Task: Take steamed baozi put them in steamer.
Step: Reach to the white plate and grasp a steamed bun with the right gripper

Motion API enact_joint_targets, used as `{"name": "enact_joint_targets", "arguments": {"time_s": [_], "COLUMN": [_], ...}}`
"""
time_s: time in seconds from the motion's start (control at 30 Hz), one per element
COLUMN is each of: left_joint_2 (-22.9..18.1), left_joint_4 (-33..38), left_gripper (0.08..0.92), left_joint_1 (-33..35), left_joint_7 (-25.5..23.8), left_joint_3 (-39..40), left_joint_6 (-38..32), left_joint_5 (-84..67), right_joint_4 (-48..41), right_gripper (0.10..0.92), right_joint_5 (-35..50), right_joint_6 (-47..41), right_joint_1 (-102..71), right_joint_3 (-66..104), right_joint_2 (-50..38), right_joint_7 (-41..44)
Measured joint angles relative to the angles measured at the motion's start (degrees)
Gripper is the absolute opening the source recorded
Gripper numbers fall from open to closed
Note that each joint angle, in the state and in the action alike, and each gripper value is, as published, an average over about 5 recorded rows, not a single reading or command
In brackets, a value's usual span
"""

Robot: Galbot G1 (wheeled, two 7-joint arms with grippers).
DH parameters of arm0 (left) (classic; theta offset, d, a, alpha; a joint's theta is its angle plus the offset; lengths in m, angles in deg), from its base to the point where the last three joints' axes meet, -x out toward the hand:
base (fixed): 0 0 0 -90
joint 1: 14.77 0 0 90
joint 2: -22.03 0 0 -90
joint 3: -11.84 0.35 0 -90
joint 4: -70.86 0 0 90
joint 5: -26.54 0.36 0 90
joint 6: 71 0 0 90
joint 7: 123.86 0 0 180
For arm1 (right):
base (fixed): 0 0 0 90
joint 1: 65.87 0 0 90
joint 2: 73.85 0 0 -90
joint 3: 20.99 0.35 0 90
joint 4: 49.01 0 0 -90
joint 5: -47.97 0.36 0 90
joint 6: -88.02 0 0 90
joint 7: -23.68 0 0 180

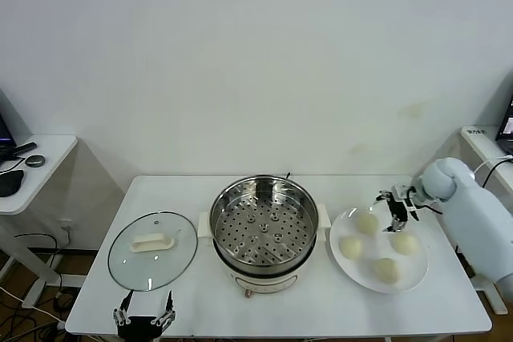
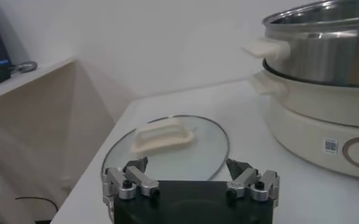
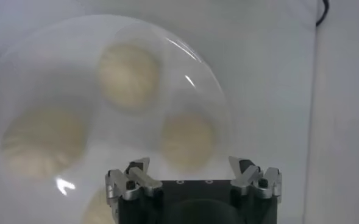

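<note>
Two pincers are gaping wide: the left pincer (image 1: 144, 315) is idling at the bench's (image 1: 200, 314) near edge beside the glass lid (image 1: 152, 250), while the right pincer (image 1: 397, 215) is hovering over four steamed baozi (image 1: 350, 247) sitting on the white plate (image 1: 365, 277), right of the steamer (image 1: 264, 227).

A plain indoor test room or robotics lab, staged with kitchen props rather than a real kitchen. A bare white wall (image 1: 256, 54) fills the background, with no cabinets, sink or stove. A white table (image 1: 192, 310) stands alone against it, holding an electric steamer (image 1: 264, 234), a glass lid (image 1: 152, 250) and a white plate (image 1: 353, 274) of steamed baozi (image 1: 387, 270). To one side is a white side desk (image 1: 36, 170) with dark items, possibly a computer mouse and cables, though they are small. Loose cables (image 1: 24, 294) trail on the floor beneath. A white robot arm (image 1: 473, 214) reaches in from the other side.
</note>
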Motion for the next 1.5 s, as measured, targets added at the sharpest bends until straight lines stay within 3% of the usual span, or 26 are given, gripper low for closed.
{"name": "enact_joint_targets", "arguments": {"time_s": [1.17, 1.5], "left_joint_2": [-0.3, -0.4], "left_joint_4": [-0.3, -0.2], "left_gripper": [0.823, 0.823], "left_joint_1": [1.2, 1.2], "left_joint_7": [0.3, 0.3], "left_joint_3": [1.3, 1.6], "left_joint_6": [-0.4, -0.4], "left_joint_5": [0.9, 1.0], "right_joint_4": [-8.9, -8.4], "right_gripper": [0.814, 0.576], "right_joint_5": [-9.2, -8.5], "right_joint_6": [1.4, 1.8], "right_joint_1": [1.6, 2.4], "right_joint_3": [1.3, 0.9], "right_joint_2": [7.3, 6.8], "right_joint_7": [-1.3, -0.9]}}
